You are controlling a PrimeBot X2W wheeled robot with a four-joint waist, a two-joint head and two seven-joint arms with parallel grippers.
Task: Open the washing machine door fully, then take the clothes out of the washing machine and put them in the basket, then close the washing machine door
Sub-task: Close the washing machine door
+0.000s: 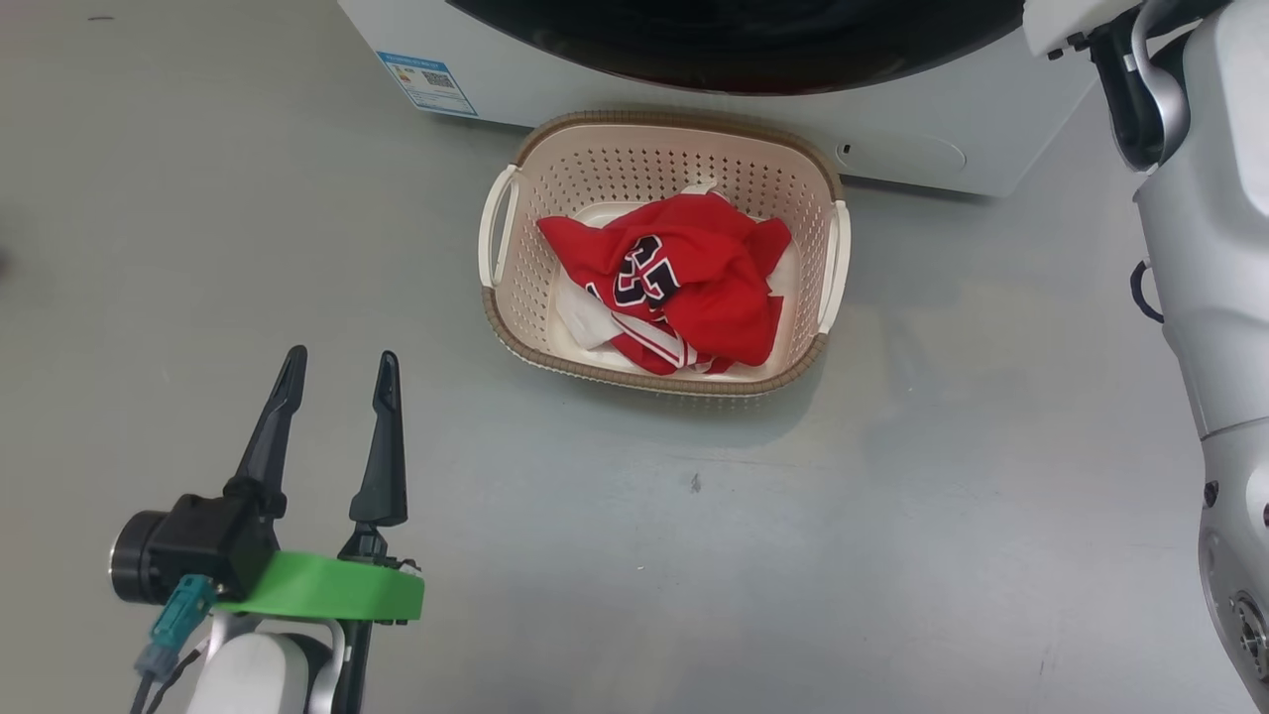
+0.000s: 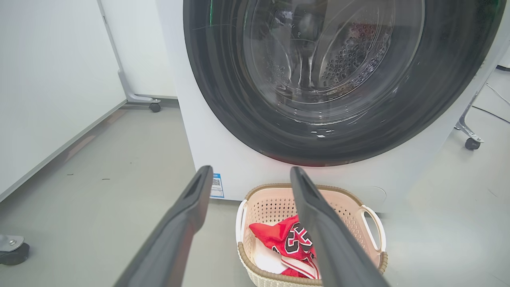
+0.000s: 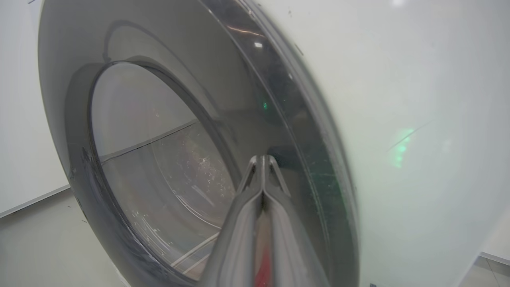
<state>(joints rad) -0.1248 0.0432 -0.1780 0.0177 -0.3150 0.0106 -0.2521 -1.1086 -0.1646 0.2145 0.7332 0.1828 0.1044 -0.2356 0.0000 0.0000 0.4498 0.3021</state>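
The right gripper (image 3: 263,159) is closed on nothing, its tips set at the black rim of the washing machine door (image 3: 159,159), which lies straight ahead along the fingers and looks flush with the washing machine (image 3: 406,119). Any last push is best given by this nearer arm. The left gripper (image 1: 335,382) is spread wide and empty, apart from the basket (image 1: 511,327), where the clothes (image 1: 694,268) are piled.

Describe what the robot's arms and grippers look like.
The left gripper: two long, dark, tapering fingers on a black housing, a bright green band, a teal connector, a white forearm. The right gripper has matching fingers; the right arm is pale silver with black cables.
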